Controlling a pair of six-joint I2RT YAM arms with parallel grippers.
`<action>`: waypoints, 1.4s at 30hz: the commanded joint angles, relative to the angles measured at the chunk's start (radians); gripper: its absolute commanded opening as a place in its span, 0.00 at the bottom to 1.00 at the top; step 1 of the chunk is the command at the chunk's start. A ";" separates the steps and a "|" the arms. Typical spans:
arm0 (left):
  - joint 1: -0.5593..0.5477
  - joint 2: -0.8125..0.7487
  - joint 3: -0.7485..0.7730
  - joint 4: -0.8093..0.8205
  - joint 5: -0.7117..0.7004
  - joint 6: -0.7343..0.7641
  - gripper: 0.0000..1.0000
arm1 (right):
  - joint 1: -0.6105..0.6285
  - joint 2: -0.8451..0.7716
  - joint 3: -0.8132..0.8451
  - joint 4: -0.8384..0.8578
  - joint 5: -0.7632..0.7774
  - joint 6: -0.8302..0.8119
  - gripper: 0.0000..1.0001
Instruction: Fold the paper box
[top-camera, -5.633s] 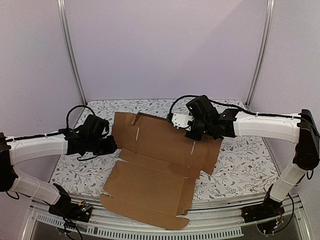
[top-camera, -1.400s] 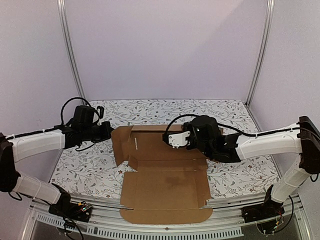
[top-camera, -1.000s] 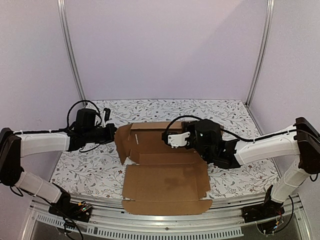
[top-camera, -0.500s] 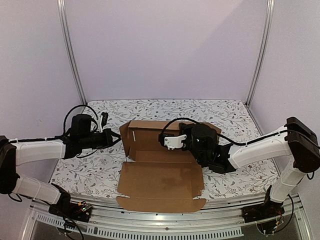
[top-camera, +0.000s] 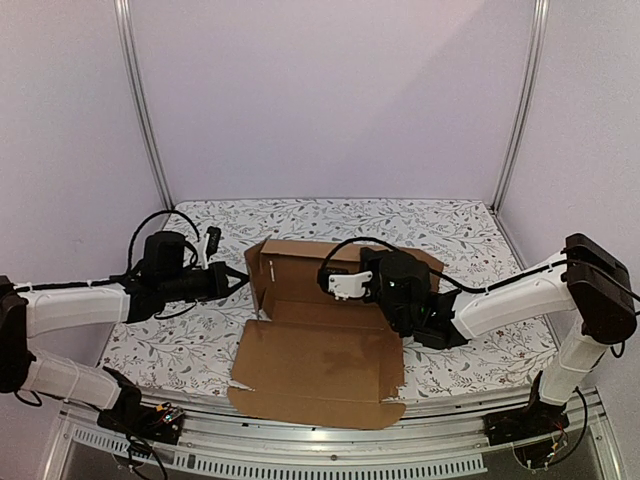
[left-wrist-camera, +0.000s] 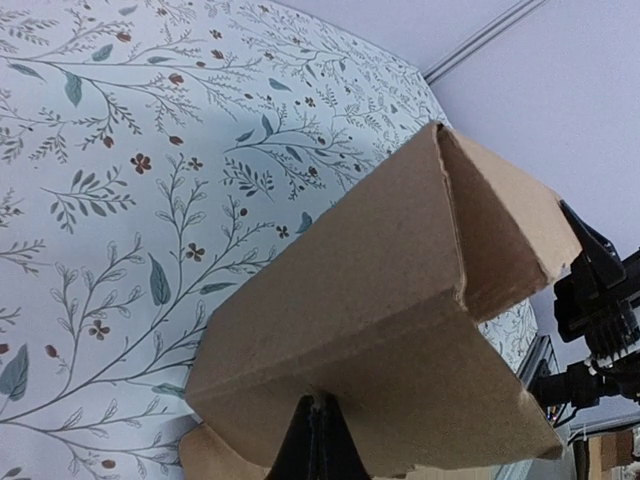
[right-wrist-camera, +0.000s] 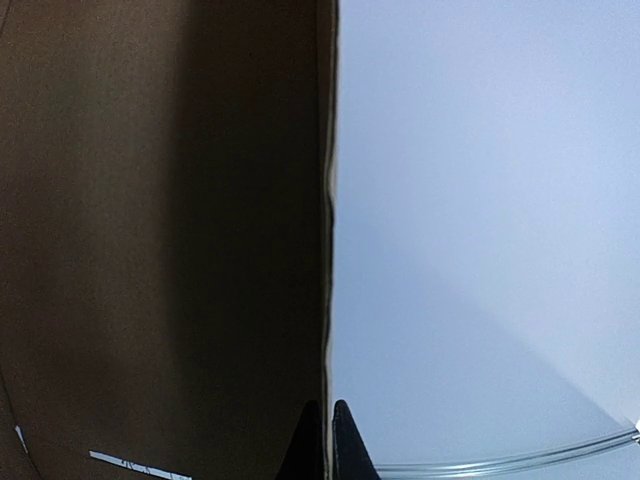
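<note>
Fingers are pressed together on both arms. The left fingers (left-wrist-camera: 298, 455) set their tips against the outer face of the raised left flap of the paper box (top-camera: 320, 350). The right fingers (right-wrist-camera: 308, 450) line up with the edge of an upright brown panel, but whether that edge is nipped between them cannot be told. The box sits mid-bench (top-camera: 470, 350), its rear wall and left flap standing and its big near panel lying flat toward the front edge. The step in hand looks like standing up the side walls. Next, the left flap likely needs pushing square to the rear wall while the right side is braced, before the near panel is rolled over. The left arm (top-camera: 80, 305) stretches low and nearly level from the left. The right arm (top-camera: 510, 290) reaches in low from the right, its wrist bent over the box's right side.
</note>
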 joint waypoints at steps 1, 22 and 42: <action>-0.029 -0.001 -0.012 0.017 -0.008 0.048 0.00 | 0.015 0.010 -0.015 0.011 0.020 0.021 0.00; -0.097 0.079 0.063 -0.038 -0.162 0.180 0.39 | 0.038 0.001 -0.026 -0.016 0.028 0.061 0.00; -0.151 0.167 0.133 0.002 -0.143 0.250 0.53 | 0.063 0.006 0.006 -0.099 0.037 0.114 0.00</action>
